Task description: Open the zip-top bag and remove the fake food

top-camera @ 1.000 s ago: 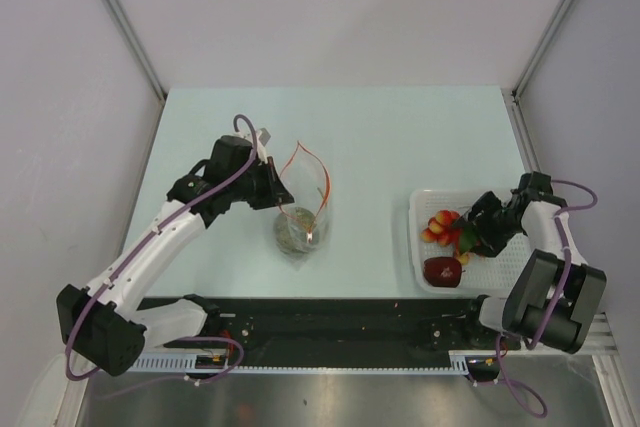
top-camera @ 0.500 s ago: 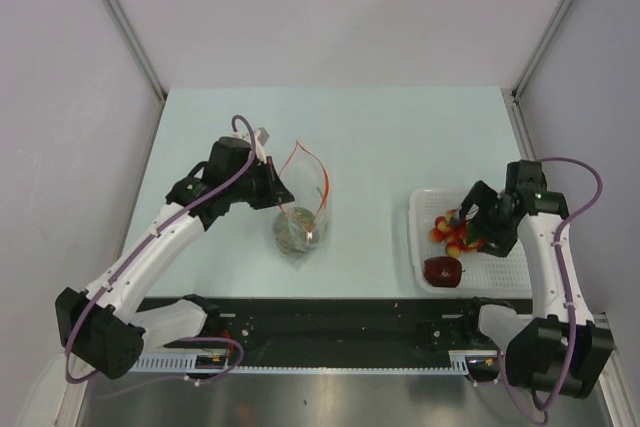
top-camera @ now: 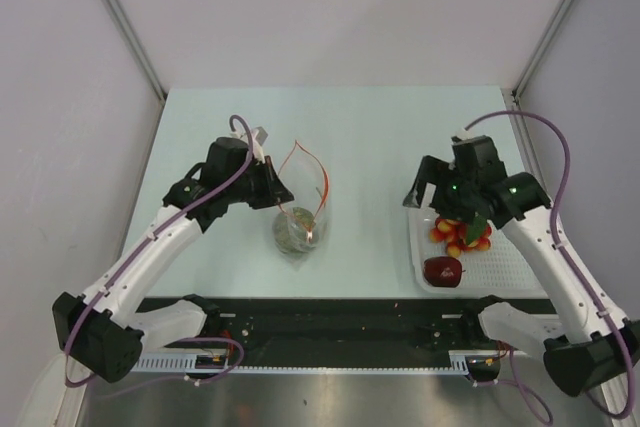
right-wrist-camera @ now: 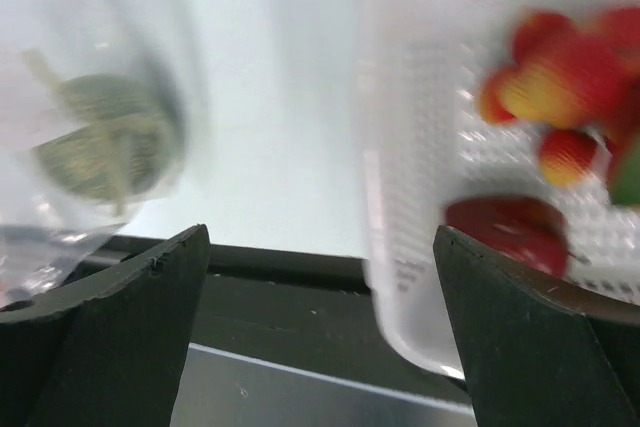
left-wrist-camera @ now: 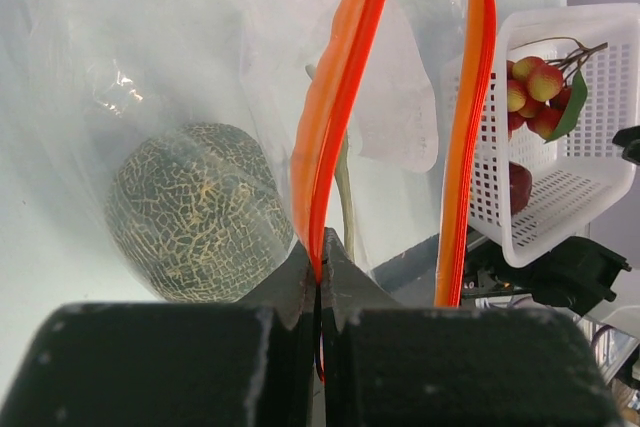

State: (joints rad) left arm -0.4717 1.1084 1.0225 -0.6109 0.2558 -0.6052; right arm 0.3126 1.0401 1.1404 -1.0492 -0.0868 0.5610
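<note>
My left gripper (left-wrist-camera: 318,269) is fully closed and pinches one side of the red-orange strip (left-wrist-camera: 340,97) at the mouth of the bag (top-camera: 303,209). The bag is on the table (top-camera: 380,127), left of the middle, and its mouth stands open as a loop. At the bottom of the bag, on the near side, I see the melon (left-wrist-camera: 200,212), round and dark green with a net pattern.

My right gripper (top-camera: 432,190) is over the far left corner of the basket (top-camera: 510,267). Its jaws are wide apart and there is nothing between them. The right wrist view is blurred, but it also shows the gap between the fingers empty.

The apple (top-camera: 443,270) lies in the near left corner of the basket. The cluster (top-camera: 462,235) of red and yellow bits lies just behind it. Both are out of the bag and well apart from it.
</note>
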